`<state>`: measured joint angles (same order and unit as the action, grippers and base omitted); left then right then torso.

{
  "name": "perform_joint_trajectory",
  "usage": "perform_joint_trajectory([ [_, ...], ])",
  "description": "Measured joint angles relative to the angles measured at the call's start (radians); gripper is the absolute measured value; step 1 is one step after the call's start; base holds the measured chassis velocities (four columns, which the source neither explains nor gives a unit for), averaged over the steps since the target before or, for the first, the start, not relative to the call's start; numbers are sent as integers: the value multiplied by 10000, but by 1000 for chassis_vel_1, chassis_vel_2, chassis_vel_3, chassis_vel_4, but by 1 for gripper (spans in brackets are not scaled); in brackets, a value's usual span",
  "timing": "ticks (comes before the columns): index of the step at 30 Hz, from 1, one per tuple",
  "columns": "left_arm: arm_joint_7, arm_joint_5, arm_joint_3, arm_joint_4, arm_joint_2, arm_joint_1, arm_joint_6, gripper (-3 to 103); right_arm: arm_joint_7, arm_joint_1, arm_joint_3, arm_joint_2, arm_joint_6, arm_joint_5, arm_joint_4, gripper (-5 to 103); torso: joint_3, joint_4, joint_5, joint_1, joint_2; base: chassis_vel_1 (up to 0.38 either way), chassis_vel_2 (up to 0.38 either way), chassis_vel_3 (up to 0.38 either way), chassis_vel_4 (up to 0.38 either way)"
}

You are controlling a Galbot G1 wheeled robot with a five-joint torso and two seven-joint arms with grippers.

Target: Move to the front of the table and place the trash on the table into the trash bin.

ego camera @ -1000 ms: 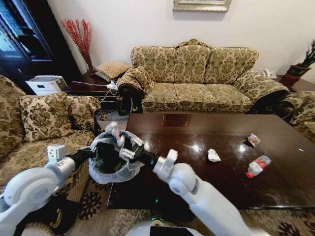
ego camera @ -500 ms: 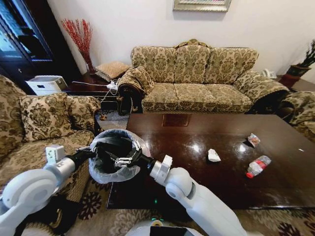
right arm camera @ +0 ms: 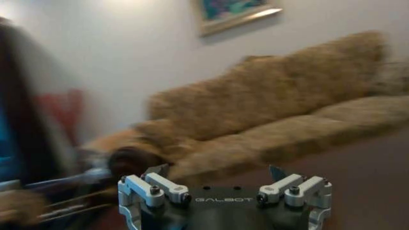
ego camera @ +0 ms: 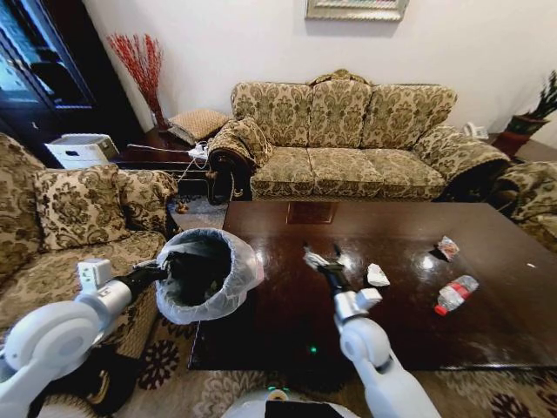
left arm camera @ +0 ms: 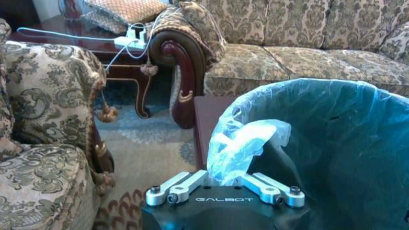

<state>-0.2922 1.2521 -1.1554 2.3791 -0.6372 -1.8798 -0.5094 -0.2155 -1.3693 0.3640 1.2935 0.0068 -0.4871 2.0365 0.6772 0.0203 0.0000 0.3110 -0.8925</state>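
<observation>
Patterned sofas ring a glossy dark tabletop (ego camera: 287, 326). Right gripper (ego camera: 320, 259) hangs above it with jaws spread and empty, the crumpled tissue (ego camera: 378, 276) at its 3 o'clock. Left gripper (left arm camera: 223, 186) pinches the liner of the trash bin (ego camera: 207, 277), apparently holding it beside the tabletop edge. Bottle (ego camera: 456, 294) and wrapper (ego camera: 448, 247) lie farther right.

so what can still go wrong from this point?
1. The left claw holds the trash bin by its thin plastic liner, beside the table. The bag could tear or slip free.
2. The right claw is open over the table, near the crumpled tissue. A misjudged approach could nudge the tissue away.
3. The bottle lies on its side near the far right. It may roll when touched.
</observation>
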Motion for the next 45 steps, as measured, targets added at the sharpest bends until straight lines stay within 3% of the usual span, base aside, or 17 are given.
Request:
perform_joint_trajectory([
  [2,1,-67,1,68,-98,-50,0,2,-729,-36,494,29,-90,-261,-371,100,0,1,0,0,0,-92,-70,86,87],
  [9,33,-198,27,146,-240,-124,-1,2,-1292,-14,1028,106,-202,-651,-823,100,0,0,0,0,0,-171,-155,163,148],
  [18,65,-201,110,199,-273,-91,-1,2,-1880,508,759,57,-413,-959,-1724,100,1,-4,12,2,0,-233,-212,209,199],
  [25,71,-328,237,134,-366,-46,17,2,-1503,789,340,-45,-744,-654,-2549,100,0,1,-12,1,0,-2,-4,6,1],
  [27,80,-350,290,96,-365,-6,37,2,-1387,971,65,-92,-798,-602,-2938,100,0,9,-7,1,0,64,78,-22,-13],
  [34,147,-356,488,-16,-341,96,193,2,-1287,1538,-235,29,-816,-337,-3846,100,1,1,11,1,0,16,8,-5,-11],
  [37,155,-370,571,-66,-358,124,223,2,-1255,1715,-329,42,-813,-312,-4155,103,1,-1,-3,2,0,0,0,0,0],
  [45,160,-395,584,-158,-322,143,265,2,-1046,1794,-404,67,-708,-307,-4373,79,-1,0,-2,-1,-1,0,0,0,0],
])
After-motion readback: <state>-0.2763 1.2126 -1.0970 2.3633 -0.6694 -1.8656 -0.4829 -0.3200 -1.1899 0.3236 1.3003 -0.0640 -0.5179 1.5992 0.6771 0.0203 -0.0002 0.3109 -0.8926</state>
